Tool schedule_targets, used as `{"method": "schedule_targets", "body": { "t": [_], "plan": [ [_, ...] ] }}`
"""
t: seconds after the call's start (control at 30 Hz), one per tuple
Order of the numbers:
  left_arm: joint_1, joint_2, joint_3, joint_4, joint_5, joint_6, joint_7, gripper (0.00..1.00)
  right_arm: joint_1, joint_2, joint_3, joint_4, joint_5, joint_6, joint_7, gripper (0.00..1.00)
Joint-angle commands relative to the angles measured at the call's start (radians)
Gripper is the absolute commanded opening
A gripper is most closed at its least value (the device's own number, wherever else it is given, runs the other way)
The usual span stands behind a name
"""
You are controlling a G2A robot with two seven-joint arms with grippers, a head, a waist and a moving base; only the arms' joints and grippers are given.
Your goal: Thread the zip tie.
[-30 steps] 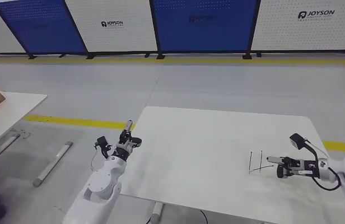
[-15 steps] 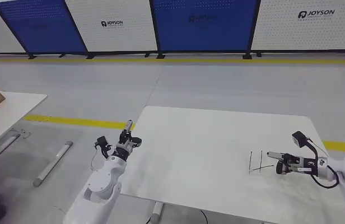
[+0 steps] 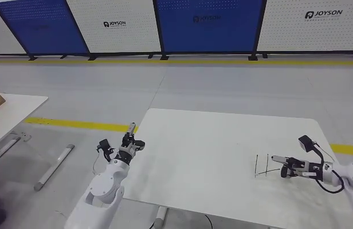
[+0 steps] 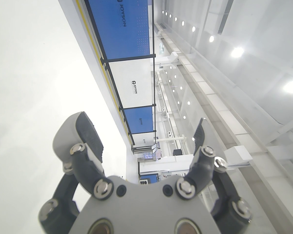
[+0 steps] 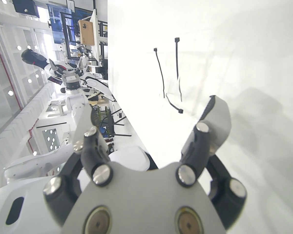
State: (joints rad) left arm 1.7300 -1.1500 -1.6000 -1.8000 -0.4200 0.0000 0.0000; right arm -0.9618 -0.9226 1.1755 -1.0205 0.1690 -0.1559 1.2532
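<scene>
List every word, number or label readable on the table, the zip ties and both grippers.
Table: no text; plain white top.
Zip ties: no text; plain black strips.
Left gripper: no text on the fingers or the mount.
Right gripper: no text on the fingers or the mount.
Wall panels behind: a brand mark only, not quoted here.

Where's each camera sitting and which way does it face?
Top view: above the arms, looking down at the table; left arm and right arm show.
Left wrist view: left wrist, facing past the table edge toward the wall panels; left gripper open.
Right wrist view: right wrist, facing the zip ties; right gripper open.
Top and right wrist views share the zip ties.
</scene>
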Motion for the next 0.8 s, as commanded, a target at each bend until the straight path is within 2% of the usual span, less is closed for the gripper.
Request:
{"method": "schedule_targets", "body": {
  "t": [0.0,0.33,0.47,0.5,0.63,0.77],
  "plan": [
    [0.000,0.000,0.000,0.000,0.000,0.000,0.000,1.00,0.000,0.001,0.001,0.005,-0.001,0.002,0.001,0.48],
    [0.000,0.000,0.000,0.000,0.000,0.000,0.000,1.00,0.010,-0.001,-0.009,0.050,-0.006,0.002,0.004,0.47],
    [0.000,0.000,0.000,0.000,0.000,0.000,0.000,1.00,0.015,-0.003,-0.016,0.066,-0.009,-0.002,0.001,0.42],
    [0.000,0.000,0.000,0.000,0.000,0.000,0.000,1.00,0.017,-0.004,-0.018,0.070,-0.010,-0.002,0.000,0.37],
    [0.000,0.000,0.000,0.000,0.000,0.000,0.000,1.00,0.024,-0.006,-0.024,0.082,-0.007,0.003,0.001,0.40],
    [0.000,0.000,0.000,0.000,0.000,0.000,0.000,1.00,0.033,-0.008,-0.030,0.095,-0.004,0.004,0.005,0.35]
  ]
}}
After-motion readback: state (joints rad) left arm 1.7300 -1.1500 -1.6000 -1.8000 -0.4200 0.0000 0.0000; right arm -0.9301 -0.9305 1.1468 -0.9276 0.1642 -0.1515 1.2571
